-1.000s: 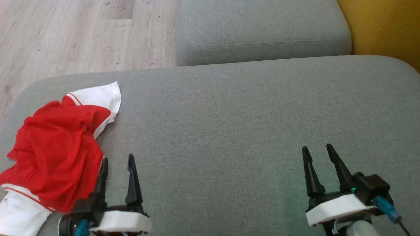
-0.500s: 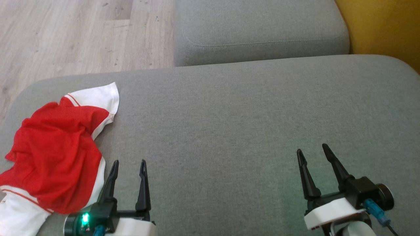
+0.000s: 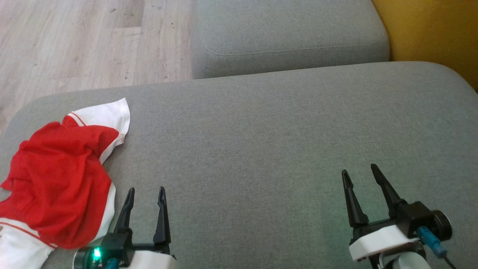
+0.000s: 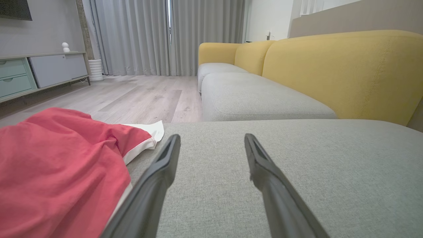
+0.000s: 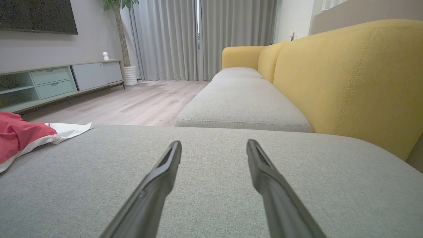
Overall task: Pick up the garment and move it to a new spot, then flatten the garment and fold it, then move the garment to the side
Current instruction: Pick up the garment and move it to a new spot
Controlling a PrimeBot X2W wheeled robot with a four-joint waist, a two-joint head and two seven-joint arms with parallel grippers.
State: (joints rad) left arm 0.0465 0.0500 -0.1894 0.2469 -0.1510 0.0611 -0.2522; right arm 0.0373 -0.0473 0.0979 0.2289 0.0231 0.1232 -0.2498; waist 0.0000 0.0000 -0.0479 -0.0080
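A crumpled red and white garment [image 3: 59,175] lies on the left end of the grey sofa cushion [image 3: 261,130]. In the left wrist view the garment [image 4: 62,158] bulks up at the left, and in the right wrist view the garment [image 5: 23,135] shows at the far left. My left gripper [image 3: 145,192] hovers just right of the garment's near edge, open and empty. Over the cushion's right part my right gripper [image 3: 358,172] is open too, with nothing between its fingers.
A second grey seat cushion [image 3: 287,33] lies beyond the one I work on, with a yellow backrest [image 3: 433,30] to the right. Wooden floor [image 3: 74,41] runs past the cushion's far left edge. A low media cabinet [image 5: 56,82] stands across the room.
My left gripper has drawn back and a little right, off the garment's edge. The camera has shifted slightly. The garment lies as before.
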